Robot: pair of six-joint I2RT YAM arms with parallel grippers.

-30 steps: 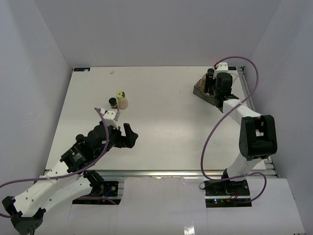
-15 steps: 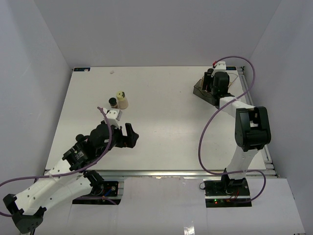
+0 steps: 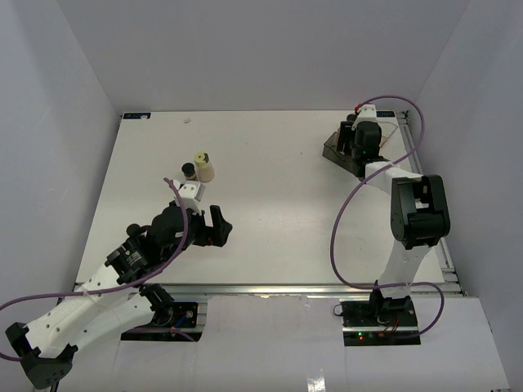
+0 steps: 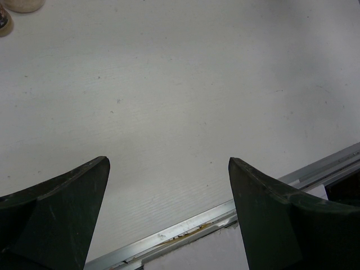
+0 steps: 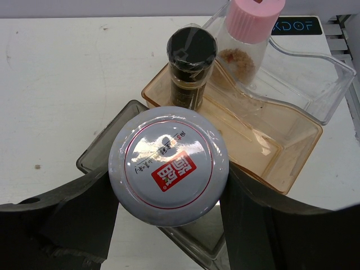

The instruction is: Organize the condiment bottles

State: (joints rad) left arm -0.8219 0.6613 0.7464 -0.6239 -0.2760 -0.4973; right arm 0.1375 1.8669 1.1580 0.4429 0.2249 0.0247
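My right gripper (image 5: 169, 191) is shut on a bottle with a white cap bearing a red label (image 5: 169, 166), held over a dark grey tray (image 5: 101, 154) at the table's far right (image 3: 335, 149). A black-capped dark bottle (image 5: 191, 67) stands in the amber tray and a pink-capped bottle (image 5: 247, 34) in a clear one. At the left of the table stand a cream bottle (image 3: 203, 168) and a small dark bottle (image 3: 189, 171). My left gripper (image 3: 214, 227) is open and empty, well above bare table near the front edge (image 4: 169, 169).
A clear plastic tray (image 5: 315, 73) lies beside the amber one. The table's metal front rail (image 4: 225, 216) runs just below my left fingers. White walls close in the table on three sides.
The right arm has reached farther toward the back with the white-capped bottle, over the trays. The left gripper has barely shifted.
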